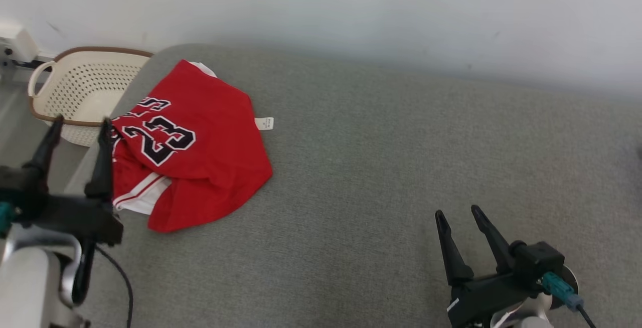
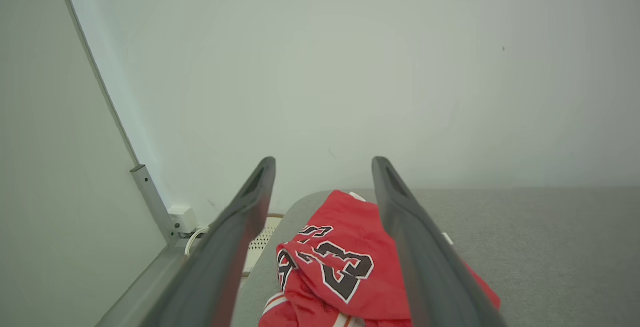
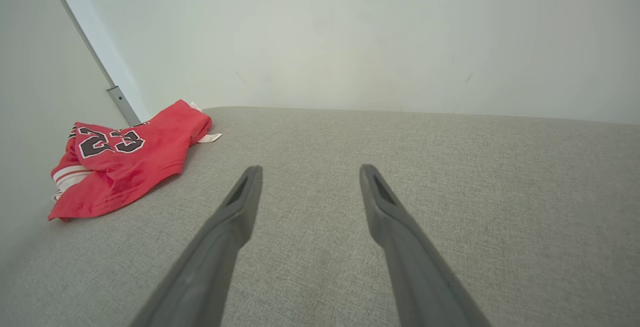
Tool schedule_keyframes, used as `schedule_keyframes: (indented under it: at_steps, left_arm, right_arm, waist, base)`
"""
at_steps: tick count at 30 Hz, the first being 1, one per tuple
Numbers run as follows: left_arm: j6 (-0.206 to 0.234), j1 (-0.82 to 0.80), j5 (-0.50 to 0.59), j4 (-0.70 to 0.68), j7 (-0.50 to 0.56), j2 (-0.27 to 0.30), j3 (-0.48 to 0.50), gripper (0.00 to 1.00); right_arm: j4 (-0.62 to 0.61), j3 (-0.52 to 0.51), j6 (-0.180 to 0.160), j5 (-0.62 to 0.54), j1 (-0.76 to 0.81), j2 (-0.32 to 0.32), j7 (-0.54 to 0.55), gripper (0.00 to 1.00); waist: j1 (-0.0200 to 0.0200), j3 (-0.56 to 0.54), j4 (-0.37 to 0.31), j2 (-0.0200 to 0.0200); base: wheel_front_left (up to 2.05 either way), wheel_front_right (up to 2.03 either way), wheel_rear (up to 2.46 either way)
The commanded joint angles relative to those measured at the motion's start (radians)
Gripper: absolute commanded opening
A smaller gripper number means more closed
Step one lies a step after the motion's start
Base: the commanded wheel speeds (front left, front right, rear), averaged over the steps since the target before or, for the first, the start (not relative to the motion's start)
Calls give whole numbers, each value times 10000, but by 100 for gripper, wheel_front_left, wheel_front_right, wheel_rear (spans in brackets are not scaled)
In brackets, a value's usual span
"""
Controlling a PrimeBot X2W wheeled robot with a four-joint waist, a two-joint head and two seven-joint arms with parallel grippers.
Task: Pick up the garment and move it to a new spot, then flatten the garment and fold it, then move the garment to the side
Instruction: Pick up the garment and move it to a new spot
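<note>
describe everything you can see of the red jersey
The red jersey looks like thin sports fabric, with a black, white-edged 23, partial lettering, white striped trim and a small white tag. It lies crumpled and loosely doubled over at the far left corner of the grey cushion.

Garment (image 1: 200, 132) — red, crumpled. The lettering above the "23" is folded under and unreadable, and the left edge sits behind a finger of the left gripper (image 1: 82, 122). In the left wrist view the bottom edge cuts the garment off.
Tag (image 1: 264, 123) — white, print too small to read.
Basket (image 1: 85, 87) — right side hidden behind the grey surface (image 1: 376, 167), front partly behind the blurred left gripper.
Right gripper (image 1: 458, 211) — base cut off at the bottom edge.
</note>
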Motion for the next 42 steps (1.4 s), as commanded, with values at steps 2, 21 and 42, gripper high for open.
schedule_keyframes:
  at_steps: [2, 21, 42]
  left_arm:
    - [-103, -565, -109, 302, 73, 115, 42, 100]
    - [-450, -3477, -528, 4468, 588, 852, 187, 100]
    - [-941, -4990, -856, 9478, 2810, 1289, -256, 100]
  right_arm:
    - [-139, 92, -3, 35, -273, -111, 36, 100]
    - [-371, 423, -3, 155, -1289, -452, -74, 100]
    - [-146, 489, -3, 248, -1680, -532, -18, 100]
  waist:
    - [-1, 597, -582, -2]
    - [-1, 2131, -2009, -2]
    - [-1, 2699, -2900, -2]
  base:
    - [0, 0, 0]
    - [0, 0, 0]
    - [0, 0, 0]
